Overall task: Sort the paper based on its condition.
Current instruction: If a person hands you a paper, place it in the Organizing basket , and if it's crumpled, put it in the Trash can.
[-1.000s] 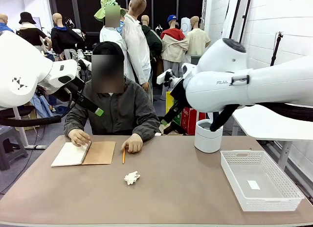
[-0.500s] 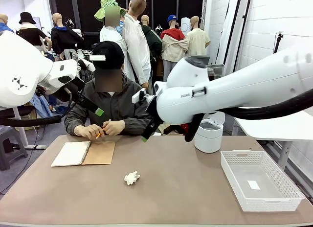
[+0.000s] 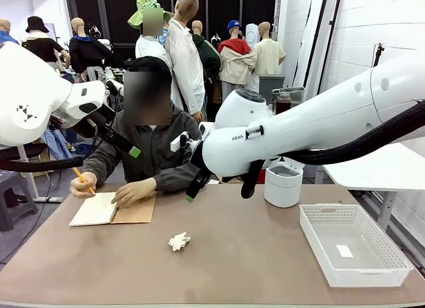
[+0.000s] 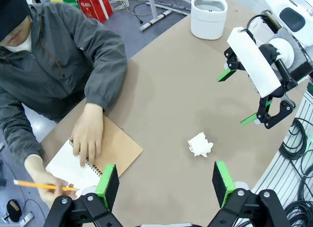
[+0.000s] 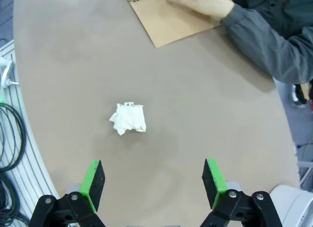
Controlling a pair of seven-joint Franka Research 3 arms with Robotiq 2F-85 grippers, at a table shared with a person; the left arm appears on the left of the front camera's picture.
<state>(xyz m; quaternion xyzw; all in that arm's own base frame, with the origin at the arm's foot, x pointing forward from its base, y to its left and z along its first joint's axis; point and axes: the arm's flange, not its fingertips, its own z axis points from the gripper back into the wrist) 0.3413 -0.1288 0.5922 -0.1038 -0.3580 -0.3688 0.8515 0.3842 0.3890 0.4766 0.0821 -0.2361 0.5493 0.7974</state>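
A crumpled ball of white paper [image 3: 178, 241] lies alone on the brown table, in front of the notebook. My right gripper [image 3: 216, 196] hangs open above the table's middle, up and to the right of the ball. In the right wrist view the paper ball [image 5: 128, 118] sits ahead of the open right gripper [image 5: 153, 184], slightly left of centre, untouched. My left gripper [image 4: 165, 185] is open high above the table; from there I see the paper ball [image 4: 200, 144] and the right gripper [image 4: 238, 97] beyond it. The left gripper [image 3: 130, 148] hovers near the person's shoulder.
A person at the far side writes with an orange pencil [image 3: 83, 180] in a spiral notebook [image 3: 113, 208], the other hand [image 3: 133, 192] resting on it. A white lidded bin [image 3: 283, 183] stands at the back right. A white mesh basket [image 3: 392, 271] holding a tiny slip sits at the front right.
My right arm has swung left and lower, over the table's middle. The person picked up the pencil from the table and now writes on the notebook. The paper ball has not moved.
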